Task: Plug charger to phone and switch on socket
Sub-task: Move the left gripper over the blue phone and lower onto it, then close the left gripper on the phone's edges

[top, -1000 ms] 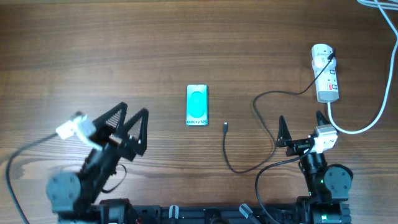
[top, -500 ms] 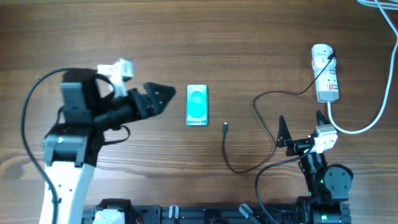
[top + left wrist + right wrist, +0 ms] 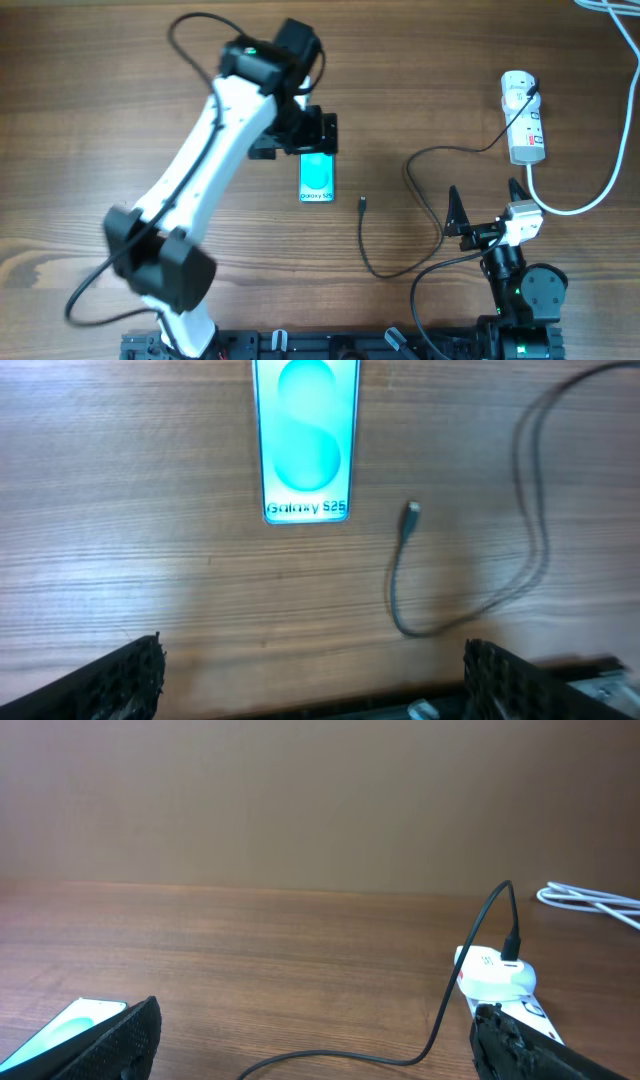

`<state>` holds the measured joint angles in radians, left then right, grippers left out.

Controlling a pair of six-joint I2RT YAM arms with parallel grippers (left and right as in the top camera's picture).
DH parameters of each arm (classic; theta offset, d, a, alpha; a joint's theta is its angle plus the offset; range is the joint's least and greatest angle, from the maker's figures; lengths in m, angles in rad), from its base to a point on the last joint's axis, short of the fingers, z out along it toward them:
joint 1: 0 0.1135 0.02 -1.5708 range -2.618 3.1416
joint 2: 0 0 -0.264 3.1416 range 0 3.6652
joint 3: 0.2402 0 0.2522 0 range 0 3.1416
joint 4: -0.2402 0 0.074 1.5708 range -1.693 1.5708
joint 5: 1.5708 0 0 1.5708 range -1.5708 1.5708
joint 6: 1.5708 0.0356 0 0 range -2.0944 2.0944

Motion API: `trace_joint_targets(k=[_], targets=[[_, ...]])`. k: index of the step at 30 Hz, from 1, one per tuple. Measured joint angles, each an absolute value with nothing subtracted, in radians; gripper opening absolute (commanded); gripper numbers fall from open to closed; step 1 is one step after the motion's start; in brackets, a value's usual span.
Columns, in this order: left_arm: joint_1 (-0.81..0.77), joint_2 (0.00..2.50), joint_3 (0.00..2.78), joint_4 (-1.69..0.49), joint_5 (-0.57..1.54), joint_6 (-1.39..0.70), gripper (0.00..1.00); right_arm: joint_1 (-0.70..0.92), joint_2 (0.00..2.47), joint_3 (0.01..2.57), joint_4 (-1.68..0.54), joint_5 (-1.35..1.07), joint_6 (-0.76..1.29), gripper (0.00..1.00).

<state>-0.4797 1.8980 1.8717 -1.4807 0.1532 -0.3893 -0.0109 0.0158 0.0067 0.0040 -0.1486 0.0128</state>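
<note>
The phone (image 3: pixel 317 180), cyan screen up, lies at mid-table; it also shows in the left wrist view (image 3: pixel 305 440) and at the lower left of the right wrist view (image 3: pixel 70 1020). The charger's black cable (image 3: pixel 372 262) loops on the table, its connector tip (image 3: pixel 362 204) loose to the right of the phone, apart from it (image 3: pixel 411 510). Its plug (image 3: pixel 531 92) sits in the white socket (image 3: pixel 522 128) at the far right (image 3: pixel 495 975). My left gripper (image 3: pixel 300 135) is open and empty, held high above the phone's far end (image 3: pixel 320 685). My right gripper (image 3: pixel 487 215) is open and empty near the front right (image 3: pixel 320 1050).
The socket's thick white lead (image 3: pixel 600 195) curves along the right edge of the table and up to the far right corner (image 3: pixel 590 902). The left arm (image 3: pixel 200 170) stretches diagonally over the left half of the wooden table (image 3: pixel 120 80).
The left arm has swung from the front left up and right, and its gripper now hangs over the phone's far end. The right arm, cable, phone and socket have not moved.
</note>
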Motion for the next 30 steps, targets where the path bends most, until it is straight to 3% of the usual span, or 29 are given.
trace_joint_targets(k=[7, 18, 30], targets=[[-0.531, 2.009, 1.871, -1.333, 0.124, -0.403, 1.0, -0.011, 0.016, 0.007, 0.004, -0.149, 0.013, 1.0], [-0.53, 2.175, 1.871, -1.318, 0.09, -0.428, 1.0, -0.011, 0.016, 0.007, 0.004, -0.149, 0.013, 1.0], [-0.503, 2.193, 1.72, -1.165, 0.072, -0.431, 1.0, -0.011, 0.016, 0.007, 0.004, -0.149, 0.013, 1.0]])
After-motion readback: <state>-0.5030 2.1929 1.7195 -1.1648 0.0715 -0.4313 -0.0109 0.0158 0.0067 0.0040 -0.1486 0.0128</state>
